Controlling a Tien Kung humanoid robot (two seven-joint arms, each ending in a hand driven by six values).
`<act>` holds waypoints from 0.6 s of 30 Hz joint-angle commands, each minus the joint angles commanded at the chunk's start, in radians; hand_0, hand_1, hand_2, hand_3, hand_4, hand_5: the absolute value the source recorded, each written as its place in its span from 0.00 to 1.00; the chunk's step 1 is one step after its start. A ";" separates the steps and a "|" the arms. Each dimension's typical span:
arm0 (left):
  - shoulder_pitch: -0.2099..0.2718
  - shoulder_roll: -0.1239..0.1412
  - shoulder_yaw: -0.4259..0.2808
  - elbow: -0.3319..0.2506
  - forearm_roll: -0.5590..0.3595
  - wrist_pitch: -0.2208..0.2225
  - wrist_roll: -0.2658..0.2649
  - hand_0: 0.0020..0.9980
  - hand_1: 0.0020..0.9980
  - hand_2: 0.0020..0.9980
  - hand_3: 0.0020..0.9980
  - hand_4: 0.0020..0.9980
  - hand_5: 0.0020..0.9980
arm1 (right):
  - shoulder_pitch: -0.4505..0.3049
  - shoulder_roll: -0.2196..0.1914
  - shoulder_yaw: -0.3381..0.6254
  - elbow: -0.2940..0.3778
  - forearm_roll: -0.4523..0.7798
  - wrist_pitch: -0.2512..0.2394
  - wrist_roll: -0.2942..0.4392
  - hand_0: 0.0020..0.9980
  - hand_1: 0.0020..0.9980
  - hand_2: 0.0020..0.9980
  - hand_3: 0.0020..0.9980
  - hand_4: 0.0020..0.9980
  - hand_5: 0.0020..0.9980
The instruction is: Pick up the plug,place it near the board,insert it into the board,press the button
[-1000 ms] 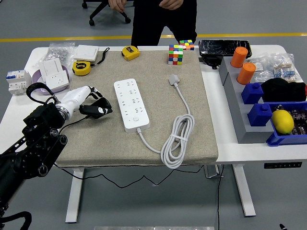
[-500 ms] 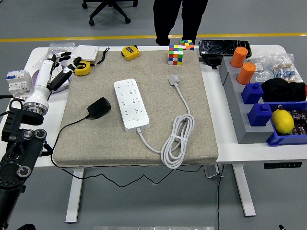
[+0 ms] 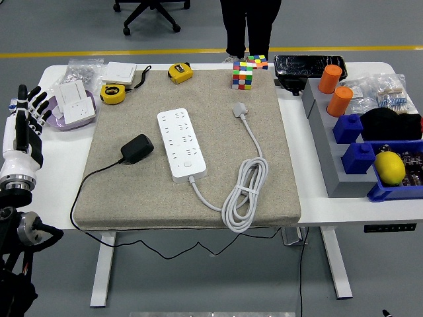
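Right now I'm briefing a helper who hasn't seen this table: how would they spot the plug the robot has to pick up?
Start at the beige mat covering the middle of the white table. On it lies a white power strip; just left of that sits the black plug. It is the only black thing on the mat, with a thin black cord trailing off toward the near edge.

The robot's left hand (image 3: 25, 122) has a white palm and back with black fingers (image 3: 22, 97) — pale bands mark the knuckles. A silver metal cuff joins the hand to the arm (image 3: 16, 224), which is black and bulky, with round joint housings and a loop of black cable at its side. At the top edge a person (image 3: 251, 26) wears dark trousers — only the legs show.
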 joint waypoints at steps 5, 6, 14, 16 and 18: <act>0.030 0.000 -0.002 0.001 0.035 -0.008 0.013 0.88 0.92 0.88 0.84 1.00 0.99 | -0.004 0.002 -0.002 0.000 -0.003 0.001 0.000 0.91 0.79 0.77 0.79 1.00 1.00; 0.034 0.000 -0.002 0.002 0.043 -0.009 0.016 0.88 0.92 0.88 0.84 1.00 0.99 | -0.004 0.002 -0.002 0.000 -0.004 0.001 0.000 0.91 0.79 0.77 0.79 1.00 1.00; 0.057 0.000 0.002 -0.019 0.162 -0.002 0.042 0.90 0.93 0.88 0.81 1.00 0.99 | -0.008 0.002 -0.006 0.000 -0.003 0.002 0.002 0.92 0.80 0.78 0.79 1.00 1.00; 0.063 0.000 0.004 -0.029 0.174 0.001 0.043 0.88 0.92 0.85 0.77 1.00 0.98 | -0.006 -0.001 -0.012 0.000 0.001 0.003 0.003 0.91 0.80 0.77 0.79 1.00 1.00; 0.068 0.000 0.004 -0.035 0.189 0.003 0.045 0.88 0.92 0.85 0.77 1.00 0.98 | -0.004 -0.004 -0.015 0.000 0.004 0.003 0.003 0.91 0.80 0.77 0.79 1.00 1.00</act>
